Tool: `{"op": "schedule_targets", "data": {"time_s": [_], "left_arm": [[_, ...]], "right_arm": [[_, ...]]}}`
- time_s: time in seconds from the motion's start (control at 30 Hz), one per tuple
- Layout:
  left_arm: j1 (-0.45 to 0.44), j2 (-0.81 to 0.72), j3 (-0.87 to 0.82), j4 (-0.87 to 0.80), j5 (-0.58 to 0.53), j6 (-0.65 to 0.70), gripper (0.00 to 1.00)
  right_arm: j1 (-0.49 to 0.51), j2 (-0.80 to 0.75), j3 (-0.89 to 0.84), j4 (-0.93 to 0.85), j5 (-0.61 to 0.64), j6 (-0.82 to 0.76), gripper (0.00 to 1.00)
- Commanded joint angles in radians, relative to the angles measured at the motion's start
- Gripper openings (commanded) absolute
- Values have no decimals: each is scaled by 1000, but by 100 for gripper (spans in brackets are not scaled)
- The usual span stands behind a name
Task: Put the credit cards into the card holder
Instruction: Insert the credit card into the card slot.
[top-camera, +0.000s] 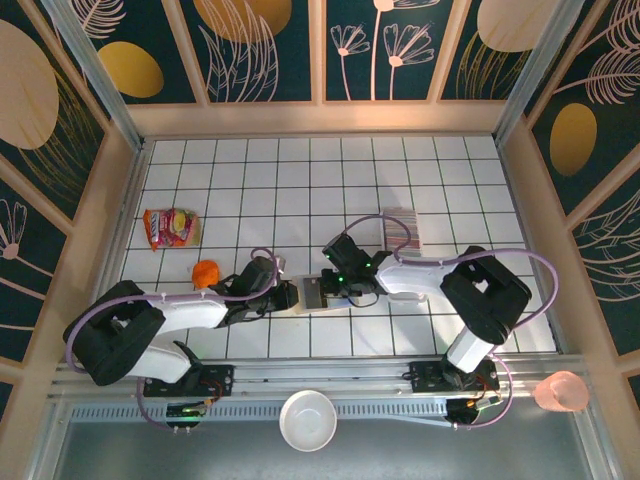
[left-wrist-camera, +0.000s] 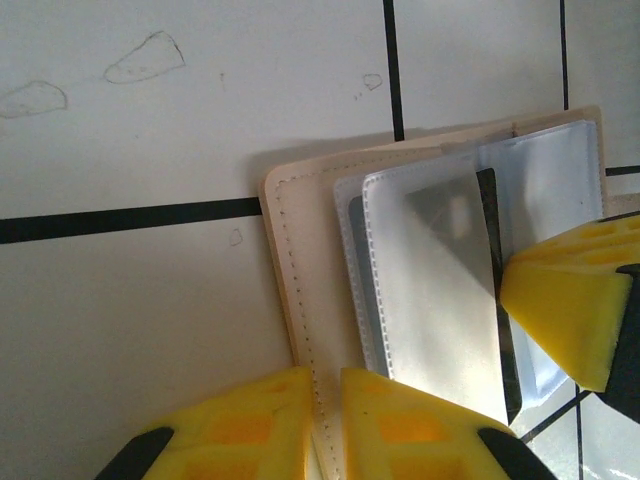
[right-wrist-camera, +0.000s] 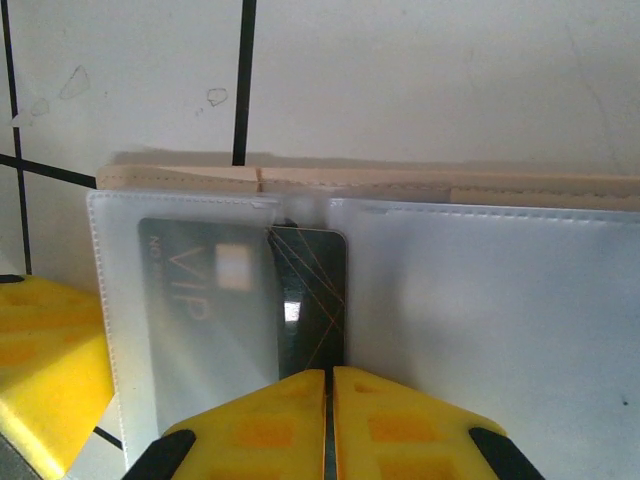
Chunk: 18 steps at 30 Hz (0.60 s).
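Observation:
The tan card holder (top-camera: 322, 292) lies open on the white tiles between my two grippers, its clear sleeves facing up. My left gripper (left-wrist-camera: 327, 378) is slightly open at the stitched beige edge of the card holder (left-wrist-camera: 290, 250). My right gripper (right-wrist-camera: 329, 376) is shut on a dark credit card (right-wrist-camera: 312, 290) with gold lines. Most of that card sits inside a clear sleeve (right-wrist-camera: 190, 300), where "VIP" shows through the plastic. In the left wrist view the same dark card (left-wrist-camera: 488, 230) shows along the sleeve's edge beside a right fingertip (left-wrist-camera: 560, 300). The other credit cards (top-camera: 402, 228) stand in a packed row behind the right arm.
A red and yellow snack packet (top-camera: 170, 228) and a small orange object (top-camera: 206, 272) lie to the left. A white bowl (top-camera: 307, 420) sits below the table's near edge, and a pink cup (top-camera: 560, 392) at the lower right. Wooden walls enclose the tiles.

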Motion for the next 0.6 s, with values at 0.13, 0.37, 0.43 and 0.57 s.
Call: {"op": "schedule_targets", "data": {"time_s": [0.13,0.37,0.43,0.57], "left_arm": [[-7,17,10,-1,-7,6,14],[-7,21,12,-13,-23,10,13],[-8,18,20,-40,-36,21,13],[-8,-11,33,-98,-91,31,14]], "right_arm": [[34,36,2,35,-28,30,11],[61,36,5,94,-48,58,11],[63,10,3,103,-43,60,12],[64,-65,-1,83,-2,49,19]]}}
